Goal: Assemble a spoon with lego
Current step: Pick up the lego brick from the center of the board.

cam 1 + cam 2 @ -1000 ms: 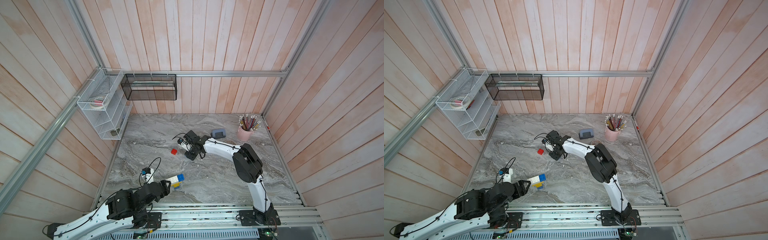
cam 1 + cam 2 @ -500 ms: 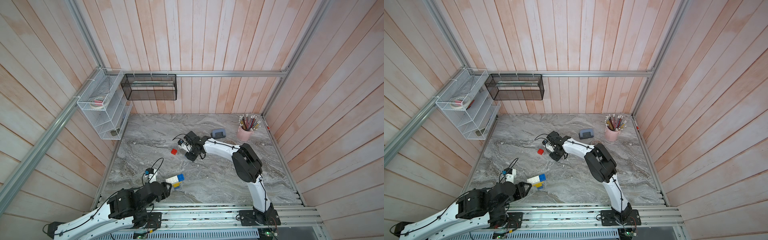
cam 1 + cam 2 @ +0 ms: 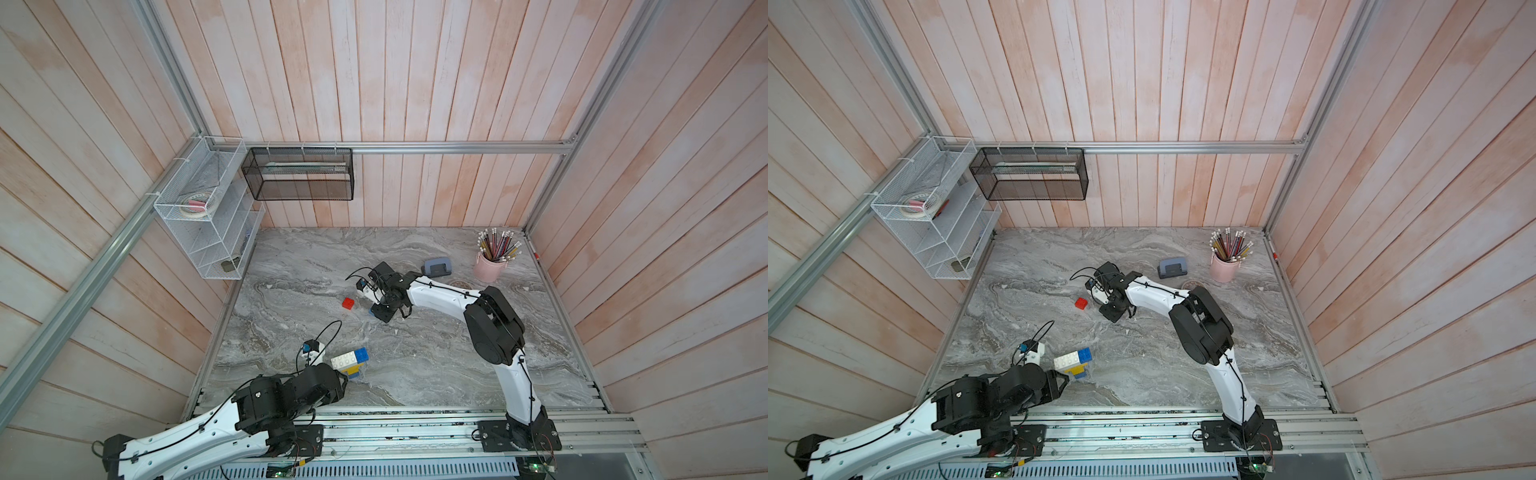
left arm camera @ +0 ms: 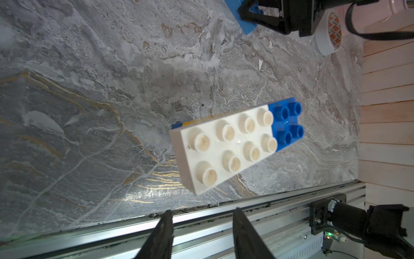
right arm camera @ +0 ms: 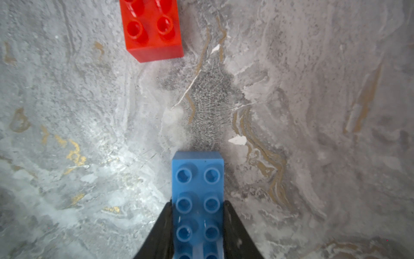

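Your right gripper is clamped on the long blue brick at mid-table. The red brick lies loose nearby, apart from it. The half-built spoon, white and blue bricks over yellow, lies near the front edge of the table. It sits just ahead of your left gripper, whose jaws stand apart on nothing. I judge you are picking up the next piece. Lift it, carry it to the spoon, line up the studs and press, steadying with the left arm. Since a second ago the left wrist has edged toward the spoon, while the bricks and right arm sit unchanged.
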You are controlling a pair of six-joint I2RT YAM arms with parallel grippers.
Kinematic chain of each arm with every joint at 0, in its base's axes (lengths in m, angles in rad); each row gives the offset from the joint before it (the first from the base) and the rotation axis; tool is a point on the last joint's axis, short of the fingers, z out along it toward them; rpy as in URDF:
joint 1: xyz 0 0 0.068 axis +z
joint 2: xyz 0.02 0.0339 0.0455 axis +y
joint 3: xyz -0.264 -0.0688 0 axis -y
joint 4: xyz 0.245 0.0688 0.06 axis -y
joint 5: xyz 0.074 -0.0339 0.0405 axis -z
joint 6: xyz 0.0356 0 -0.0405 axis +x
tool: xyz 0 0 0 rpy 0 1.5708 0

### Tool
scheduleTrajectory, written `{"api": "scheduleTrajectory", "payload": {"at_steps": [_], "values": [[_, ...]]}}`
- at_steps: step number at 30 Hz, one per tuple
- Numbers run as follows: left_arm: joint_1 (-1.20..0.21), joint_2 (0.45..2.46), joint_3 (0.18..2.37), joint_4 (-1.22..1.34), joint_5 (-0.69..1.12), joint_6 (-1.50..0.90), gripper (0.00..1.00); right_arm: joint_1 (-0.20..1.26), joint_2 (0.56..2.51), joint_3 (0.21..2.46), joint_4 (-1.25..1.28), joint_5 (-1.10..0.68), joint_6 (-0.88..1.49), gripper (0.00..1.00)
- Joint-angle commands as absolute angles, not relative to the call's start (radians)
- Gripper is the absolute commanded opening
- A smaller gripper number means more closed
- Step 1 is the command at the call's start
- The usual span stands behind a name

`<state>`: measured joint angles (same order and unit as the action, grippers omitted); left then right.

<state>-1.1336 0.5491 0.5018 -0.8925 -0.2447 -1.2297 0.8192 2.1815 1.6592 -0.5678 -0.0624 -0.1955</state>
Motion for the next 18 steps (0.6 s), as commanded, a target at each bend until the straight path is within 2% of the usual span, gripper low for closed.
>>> {"api": "scheduleTrajectory", "payload": {"at_steps": [1,10,18], "values": [[-1.137,0.573,0.485,-0.819,-0.252,-1.210,0.44,0.814,2.196,1.627,-0.579,-0.069,-0.192,0.30],[-1.137,0.695,0.497,-0.840,-0.375,-1.241,0.41,0.816,2.165,1.584,-0.568,-0.083,-0.180,0.28],[-1.101,0.696,0.495,-0.825,-0.429,-1.210,0.41,0.818,2.127,1.523,-0.554,-0.081,-0.165,0.25]]}}
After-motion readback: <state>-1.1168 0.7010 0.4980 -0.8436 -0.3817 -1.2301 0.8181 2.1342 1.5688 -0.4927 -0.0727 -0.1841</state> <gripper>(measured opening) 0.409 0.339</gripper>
